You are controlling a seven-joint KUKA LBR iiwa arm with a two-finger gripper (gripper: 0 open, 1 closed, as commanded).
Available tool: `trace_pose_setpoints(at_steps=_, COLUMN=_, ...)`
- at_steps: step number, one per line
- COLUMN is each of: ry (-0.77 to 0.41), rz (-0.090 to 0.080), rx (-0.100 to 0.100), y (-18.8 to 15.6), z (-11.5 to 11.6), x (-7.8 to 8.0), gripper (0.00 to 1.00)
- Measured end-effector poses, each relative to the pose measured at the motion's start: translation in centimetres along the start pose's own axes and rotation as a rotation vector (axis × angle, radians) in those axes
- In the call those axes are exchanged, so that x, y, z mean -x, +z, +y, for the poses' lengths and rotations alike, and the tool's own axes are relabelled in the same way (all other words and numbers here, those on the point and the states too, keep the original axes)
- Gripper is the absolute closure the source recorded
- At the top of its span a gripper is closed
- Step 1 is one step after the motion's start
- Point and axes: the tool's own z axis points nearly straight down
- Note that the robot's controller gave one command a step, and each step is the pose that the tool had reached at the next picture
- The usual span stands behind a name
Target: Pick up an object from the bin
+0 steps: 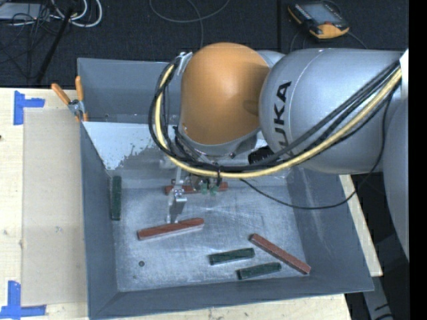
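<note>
Camera view: my jaws, gap can't tell, over flat red-brown stick [170,230]; scuffed metal bin [133,272] roomy around.

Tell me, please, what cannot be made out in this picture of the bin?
In the camera view:
- The back and back right of the bin are hidden behind the arm and its orange cover.
- The top of the gripper is hidden under the cover. Whether it touches the middle red stick cannot be told.
- The speck on the front left floor is too small to name.
</note>
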Motion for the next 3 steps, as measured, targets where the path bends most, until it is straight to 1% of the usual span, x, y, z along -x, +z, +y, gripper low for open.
trace_pose_setpoints(at_steps=1, ry=-0.041, rz=-0.004, rx=0.001, y=6.7, z=-2.1, x=-0.3, gripper=0.00)
trace_pose_setpoints(at_steps=2, ry=-0.111, rz=0.000, rx=-0.002, y=8.2, z=-5.8, x=-0.6, gripper=0.00)
trace_pose_setpoints(at_steps=3, ry=-0.043, rz=-0.002, rx=0.001, y=12.6, z=-5.6, x=0.2, gripper=0.00)
